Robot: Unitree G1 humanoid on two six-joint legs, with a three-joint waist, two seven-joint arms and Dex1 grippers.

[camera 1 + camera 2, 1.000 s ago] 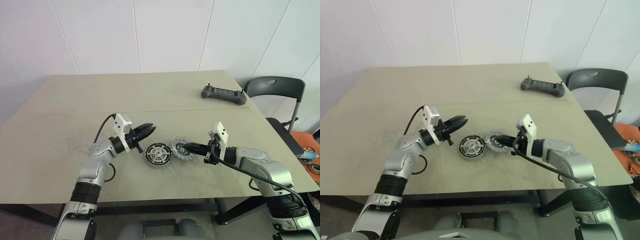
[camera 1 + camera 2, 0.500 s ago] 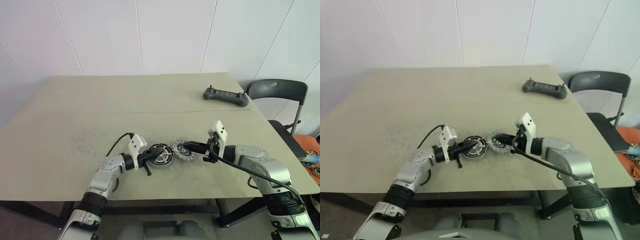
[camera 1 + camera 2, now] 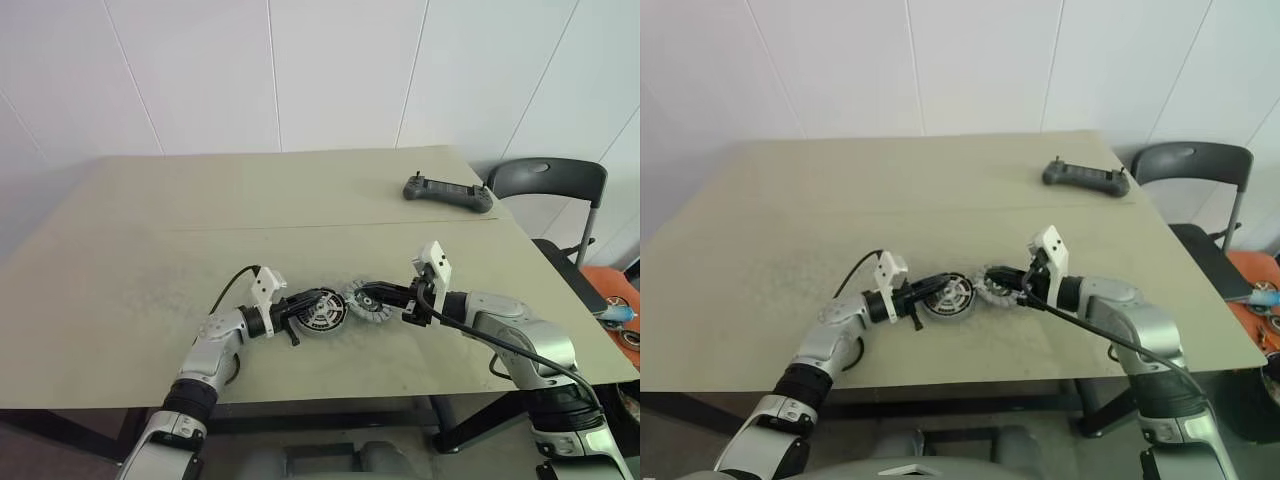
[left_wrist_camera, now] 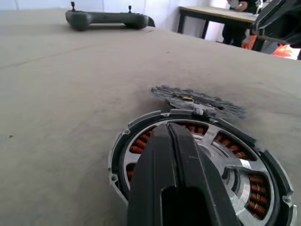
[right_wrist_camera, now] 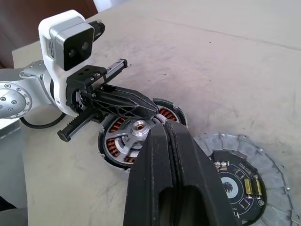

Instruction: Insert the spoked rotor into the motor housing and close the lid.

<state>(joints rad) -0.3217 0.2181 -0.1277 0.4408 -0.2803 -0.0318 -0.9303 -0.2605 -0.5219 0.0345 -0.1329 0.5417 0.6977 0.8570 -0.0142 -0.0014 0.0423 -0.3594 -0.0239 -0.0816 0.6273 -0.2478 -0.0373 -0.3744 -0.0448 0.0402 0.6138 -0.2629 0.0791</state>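
Near the front edge of a beige table [image 3: 120, 250]: the motor housing [image 3: 322, 310], a thick round gray metal puck lying flat and open-faced. Inside it, a ring of copper-coloured windings around a pale metal centre hub, and nothing else (no disc seated on that hub). Just to its right, outside it, the spoked rotor [image 3: 368, 303], a flat silver-gray metal disc with a ribbed rim, lying on the tabletop with its edge right against the housing's rim; whether touching or a hair apart, cannot tell. Seen from the left wrist, appears slightly tilted rather than dead flat.

Left gripper [image 3: 305, 303] low and roughly level, black fingers pressed together with no gap, holding nothing, tips lying over the housing's left rim and windings. Right gripper [image 3: 364, 293] reaching in from the right, fingers likewise squeezed tight with nothing between them, tips poised over the rotor's left part, close to the housing.

Far back on the right of the table, a dark gray handheld controller [image 3: 447, 190]; beyond the table's right edge, a dark gray plastic chair [image 3: 548, 179].

Against a second ago: left gripper then raised and off to the left of the housing, clearly apart from it; now lowered and brought in over it. Right gripper in the same place above the rotor. Housing and rotor unmoved, side by side as before.
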